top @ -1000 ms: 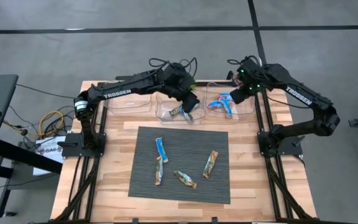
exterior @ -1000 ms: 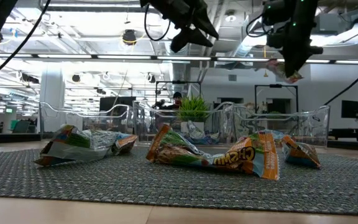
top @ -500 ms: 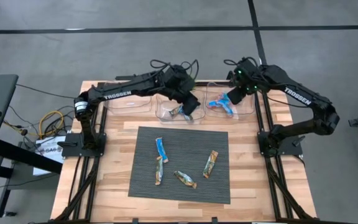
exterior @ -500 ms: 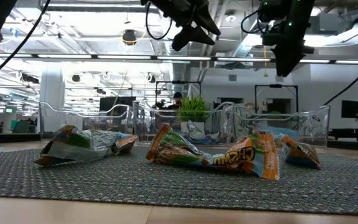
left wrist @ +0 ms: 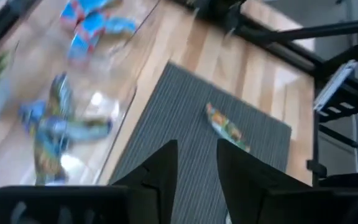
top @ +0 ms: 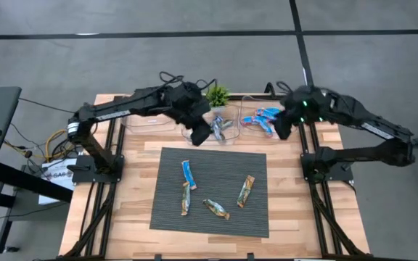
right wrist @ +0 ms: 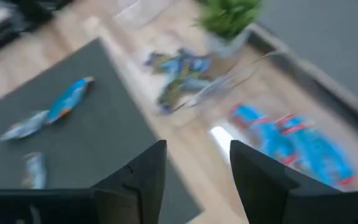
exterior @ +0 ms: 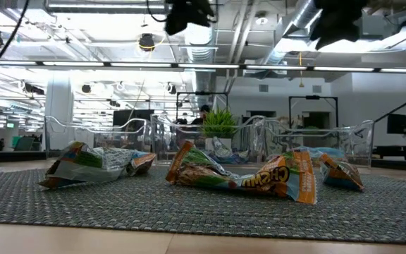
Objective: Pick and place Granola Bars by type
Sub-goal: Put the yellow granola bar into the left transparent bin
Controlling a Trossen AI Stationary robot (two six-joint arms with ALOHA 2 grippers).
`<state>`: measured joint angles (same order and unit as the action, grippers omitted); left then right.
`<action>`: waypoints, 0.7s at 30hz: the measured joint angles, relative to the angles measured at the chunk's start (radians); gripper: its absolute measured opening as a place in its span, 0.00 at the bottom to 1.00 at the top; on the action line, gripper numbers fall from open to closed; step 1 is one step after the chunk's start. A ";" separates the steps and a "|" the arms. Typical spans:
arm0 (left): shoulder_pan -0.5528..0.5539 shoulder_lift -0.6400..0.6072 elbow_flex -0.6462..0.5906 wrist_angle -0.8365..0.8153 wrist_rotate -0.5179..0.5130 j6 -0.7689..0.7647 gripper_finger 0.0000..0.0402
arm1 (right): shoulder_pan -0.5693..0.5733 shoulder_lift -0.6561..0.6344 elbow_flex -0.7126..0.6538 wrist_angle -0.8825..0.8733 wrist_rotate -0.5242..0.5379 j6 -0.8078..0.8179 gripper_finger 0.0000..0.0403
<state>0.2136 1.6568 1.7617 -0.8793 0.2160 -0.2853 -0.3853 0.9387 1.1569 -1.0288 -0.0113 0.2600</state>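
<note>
Several granola bars lie flat on the dark mat (top: pixel 223 163): a blue one (top: pixel 188 174), a tan one (top: pixel 185 199), another (top: pixel 216 209) and a third (top: pixel 246 191). Blue-brown bars (top: pixel 218 129) lie in the middle clear bin (top: pixel 227 138), and bright blue bars (top: pixel 261 119) in the right bin (top: pixel 249 132). My left gripper (top: pixel 200 133) hangs open and empty over the middle bin's near left corner. My right gripper (top: pixel 281 129) hangs open and empty by the right bin's right end. Both wrist views show nothing between the fingers.
An empty clear bin (top: pixel 151 119) stands at the far left of the row. A small green plant (top: pixel 216 94) stands behind the middle bin. Bare wooden table top (top: pixel 289 196) lies around the mat, with the arm bases at both side edges.
My right gripper has let go of a bright blue bar, which now lies in the right bin, and has risen and drawn toward the table's near right. My left gripper has risen and gone toward the near left, off the middle bin's centre.
</note>
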 joint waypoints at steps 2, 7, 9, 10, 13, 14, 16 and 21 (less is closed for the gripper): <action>-0.026 -0.044 -0.070 0.006 -0.031 -0.063 0.24 | 0.070 -0.046 -0.054 0.016 -0.001 0.079 0.41; -0.132 -0.130 -0.274 0.079 -0.114 -0.331 0.22 | 0.259 -0.099 -0.168 0.107 0.032 0.238 0.40; -0.187 -0.138 -0.342 0.082 -0.152 -0.471 0.22 | 0.326 -0.094 -0.189 0.125 0.059 0.274 0.39; -0.216 -0.138 -0.372 0.080 -0.163 -0.540 0.22 | 0.357 -0.088 -0.194 0.126 0.075 0.285 0.39; -0.308 -0.136 -0.450 0.081 -0.189 -0.752 0.22 | 0.437 -0.058 -0.196 0.140 0.107 0.301 0.38; -0.338 -0.131 -0.469 0.082 -0.199 -0.826 0.22 | 0.460 -0.047 -0.197 0.141 0.115 0.301 0.37; -0.398 -0.122 -0.506 0.076 -0.209 -0.963 0.22 | 0.499 -0.030 -0.197 0.148 0.116 0.301 0.37; -0.526 -0.073 -0.527 0.045 -0.269 -1.231 0.22 | 0.568 0.015 -0.197 0.150 0.119 0.299 0.35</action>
<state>-0.3125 1.5837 1.2351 -0.8343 -0.0533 -1.5166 0.1827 0.9541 0.9600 -0.8787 0.1074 0.5591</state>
